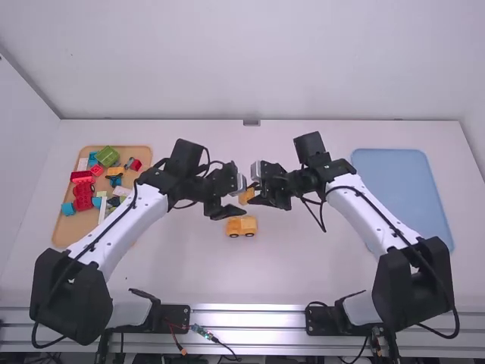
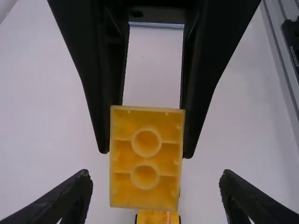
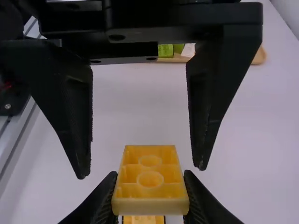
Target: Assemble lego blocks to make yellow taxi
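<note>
While the right tool [image 1: 251, 197] is closed on a hollow yellow plastic block [image 1: 245, 198], the left tool [image 1: 239, 197] is wide open and has hold of nothing. In the right wrist view, the right tool's fingers [image 3: 198, 198] press against two opposite sides of the block, whose hollow face shows two round tubes. In the left wrist view, the left tool's fingers [image 2: 70, 198] stand well apart, one to each side of the block, with a visible gap at both sides.

The yellow toy car section with black wheels [image 1: 242, 227] rests upright on the white surface [image 1: 182, 265]. It is apart from both tools and sits nearer the arm bases than the held block.

On the left of the surface, a tan tray [image 1: 64, 227] contains assorted red, green, blue, white and yellow pieces [image 1: 83, 196]. On the right lies a light blue rectangular tray [image 1: 394, 182].
</note>
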You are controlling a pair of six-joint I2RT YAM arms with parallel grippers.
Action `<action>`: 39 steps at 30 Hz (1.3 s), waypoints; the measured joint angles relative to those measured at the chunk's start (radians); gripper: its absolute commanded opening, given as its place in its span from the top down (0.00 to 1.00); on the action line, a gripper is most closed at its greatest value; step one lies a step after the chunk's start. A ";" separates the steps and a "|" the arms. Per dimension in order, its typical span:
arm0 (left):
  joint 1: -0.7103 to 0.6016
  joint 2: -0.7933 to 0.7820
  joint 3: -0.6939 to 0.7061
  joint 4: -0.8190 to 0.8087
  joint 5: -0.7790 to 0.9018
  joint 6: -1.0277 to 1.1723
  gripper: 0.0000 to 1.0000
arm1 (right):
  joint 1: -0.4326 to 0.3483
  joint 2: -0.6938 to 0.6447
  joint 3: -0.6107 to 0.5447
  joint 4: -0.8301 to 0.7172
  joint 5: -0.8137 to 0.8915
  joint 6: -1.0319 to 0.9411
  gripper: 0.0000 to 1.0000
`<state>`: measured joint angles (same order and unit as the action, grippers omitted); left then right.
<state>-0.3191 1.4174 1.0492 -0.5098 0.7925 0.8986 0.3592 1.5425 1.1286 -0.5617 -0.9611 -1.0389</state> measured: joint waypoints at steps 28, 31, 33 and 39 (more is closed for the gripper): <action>0.000 0.000 0.000 0.032 0.005 0.011 0.69 | 0.000 0.000 0.000 0.009 0.000 0.015 1.00; 0.000 0.000 0.001 0.033 0.000 0.011 0.74 | 0.000 0.000 0.000 0.011 0.000 0.019 1.00; 0.000 0.000 0.001 0.035 -0.001 0.010 0.75 | 0.000 0.000 0.000 0.011 0.002 0.019 1.00; 0.000 0.000 0.001 0.035 -0.001 0.010 0.77 | 0.000 0.000 0.000 0.012 0.002 0.020 0.90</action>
<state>-0.3191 1.4174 1.0500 -0.4751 0.7914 0.9089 0.3588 1.5425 1.1286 -0.5499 -0.9588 -1.0191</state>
